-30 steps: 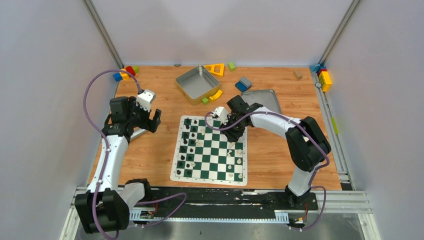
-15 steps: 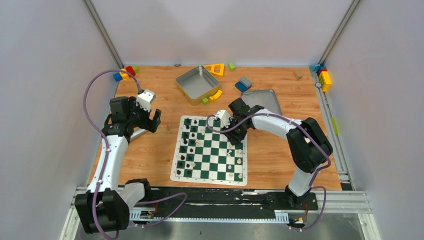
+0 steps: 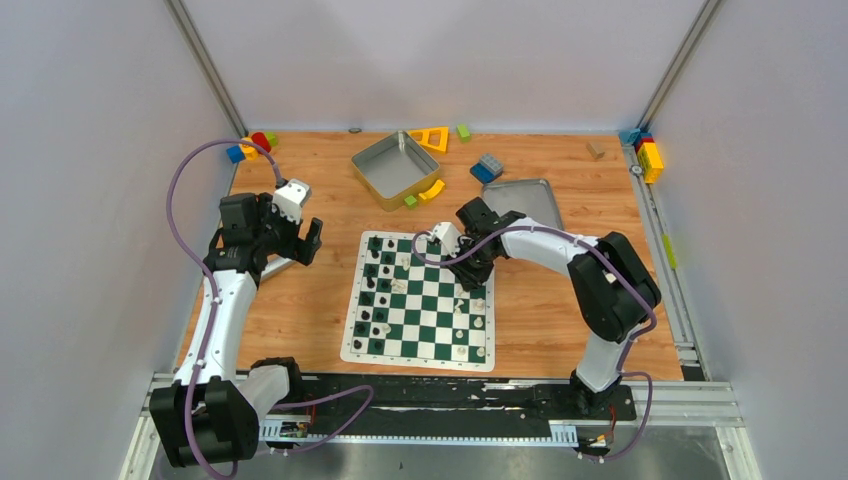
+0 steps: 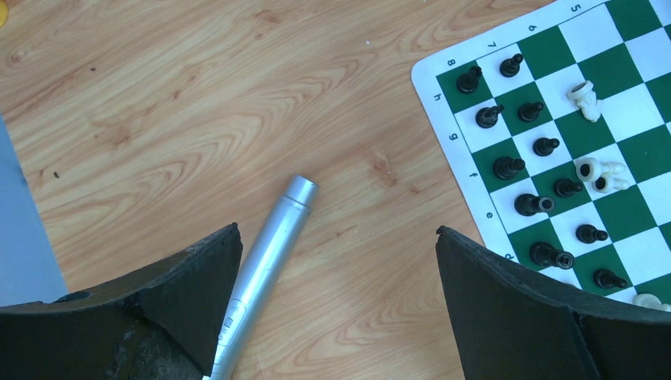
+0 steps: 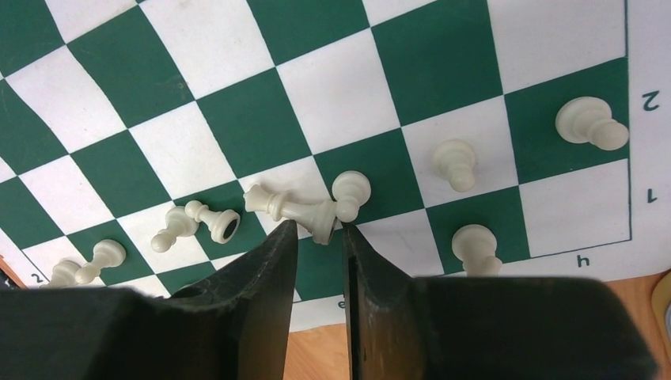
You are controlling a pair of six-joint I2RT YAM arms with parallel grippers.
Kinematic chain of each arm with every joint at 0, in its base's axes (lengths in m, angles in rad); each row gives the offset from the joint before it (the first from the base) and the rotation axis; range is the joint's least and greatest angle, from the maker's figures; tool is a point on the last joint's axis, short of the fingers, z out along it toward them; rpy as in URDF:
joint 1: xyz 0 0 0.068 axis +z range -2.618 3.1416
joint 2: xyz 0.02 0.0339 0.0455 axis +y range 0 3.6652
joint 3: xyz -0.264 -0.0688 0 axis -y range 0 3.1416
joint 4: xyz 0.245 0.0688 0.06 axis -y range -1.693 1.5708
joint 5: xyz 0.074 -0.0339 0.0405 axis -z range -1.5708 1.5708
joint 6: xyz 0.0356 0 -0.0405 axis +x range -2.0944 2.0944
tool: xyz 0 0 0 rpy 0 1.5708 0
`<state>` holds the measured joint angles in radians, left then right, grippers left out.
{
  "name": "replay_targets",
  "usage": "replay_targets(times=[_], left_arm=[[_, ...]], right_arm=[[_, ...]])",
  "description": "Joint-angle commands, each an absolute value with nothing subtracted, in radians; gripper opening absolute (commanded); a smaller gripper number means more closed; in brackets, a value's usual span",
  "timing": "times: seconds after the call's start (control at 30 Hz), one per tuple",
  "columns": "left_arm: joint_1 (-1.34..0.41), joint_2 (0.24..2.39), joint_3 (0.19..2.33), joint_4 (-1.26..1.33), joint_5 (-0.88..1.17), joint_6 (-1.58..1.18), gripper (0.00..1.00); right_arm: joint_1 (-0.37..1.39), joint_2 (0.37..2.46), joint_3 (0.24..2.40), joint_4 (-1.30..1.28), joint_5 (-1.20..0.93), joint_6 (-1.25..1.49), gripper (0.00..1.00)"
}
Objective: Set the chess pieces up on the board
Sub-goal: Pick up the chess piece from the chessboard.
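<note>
The board (image 3: 349, 352) lies at the table's middle. Black chess pieces (image 3: 372, 292) stand along its left columns, and they show in the left wrist view (image 4: 508, 167). White chess pieces (image 3: 470, 320) are on its right side, some toppled. My right gripper (image 3: 467, 268) hangs low over the board's far right part. In the right wrist view its jaws (image 5: 319, 228) stand a narrow gap apart, either side of the base of a toppled white piece (image 5: 289, 206); I see no grip. My left gripper (image 3: 292, 243) is wide open and empty over bare wood left of the board (image 4: 336, 231).
A silver tube (image 4: 267, 255) lies on the wood under the left gripper. A deep metal tin (image 3: 390, 168) and a flat tray (image 3: 535, 195) sit behind the board. Toy blocks (image 3: 487, 167) lie along the back and in both far corners.
My right gripper has moved a little nearer along the board's far right squares and come down. The left arm has not moved.
</note>
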<state>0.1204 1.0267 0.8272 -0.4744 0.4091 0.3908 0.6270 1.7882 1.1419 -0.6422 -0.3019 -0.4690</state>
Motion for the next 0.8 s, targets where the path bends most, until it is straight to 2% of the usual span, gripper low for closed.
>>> replay_targets(times=[0.0, 0.43, 0.77], left_arm=[[0.130, 1.007, 0.830, -0.451, 0.416, 0.392, 1.00], [0.131, 1.010, 0.833, -0.454, 0.420, 0.393, 1.00], [0.130, 1.022, 0.841, -0.471, 0.495, 0.434, 1.00]], right_arm=[[0.624, 1.803, 1.144, -0.624, -0.324, -0.474, 0.27], [0.624, 1.781, 1.144, -0.641, -0.342, -0.474, 0.10], [0.627, 1.703, 1.139, -0.685, -0.394, -0.441, 0.06]])
